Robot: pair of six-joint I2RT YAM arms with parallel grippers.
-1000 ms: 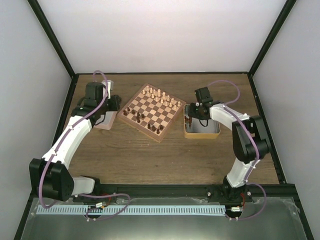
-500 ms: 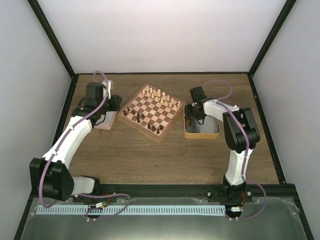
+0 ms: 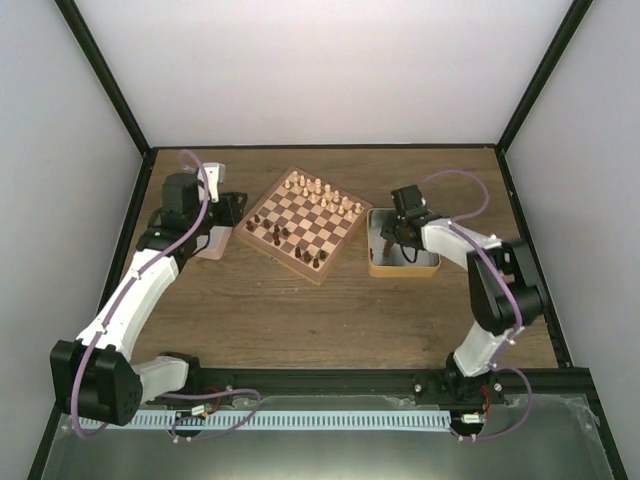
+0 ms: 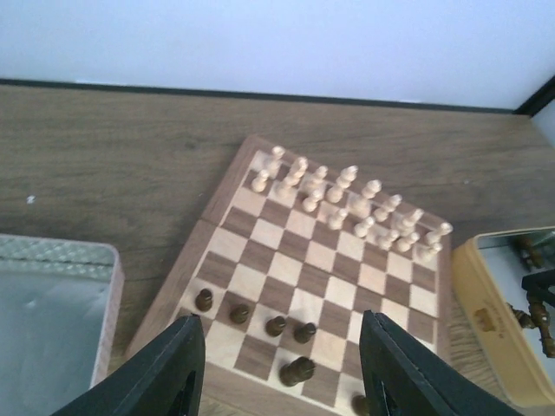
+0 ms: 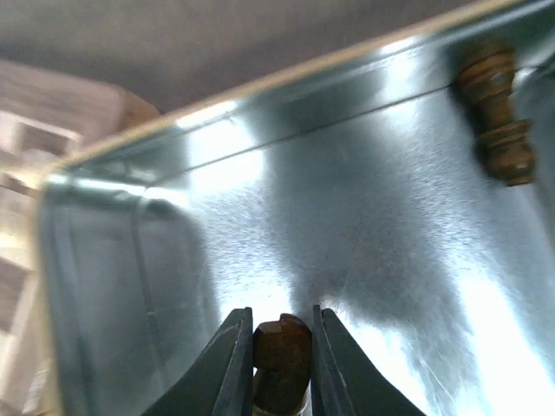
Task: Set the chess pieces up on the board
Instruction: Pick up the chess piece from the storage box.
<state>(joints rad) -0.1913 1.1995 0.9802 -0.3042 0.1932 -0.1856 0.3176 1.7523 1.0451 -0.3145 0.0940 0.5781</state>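
Part-done: many chess pieces (image 4: 276, 326) set on the board (image 4: 217, 204) below left gripper (image 4: 284, 351) (parted, empty); one piece (image 5: 282, 340) clamped in right gripper (image 5: 282, 347)

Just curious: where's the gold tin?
Top view: the tin sits just right of the board, the right pincer inside it gripping a dark piece.
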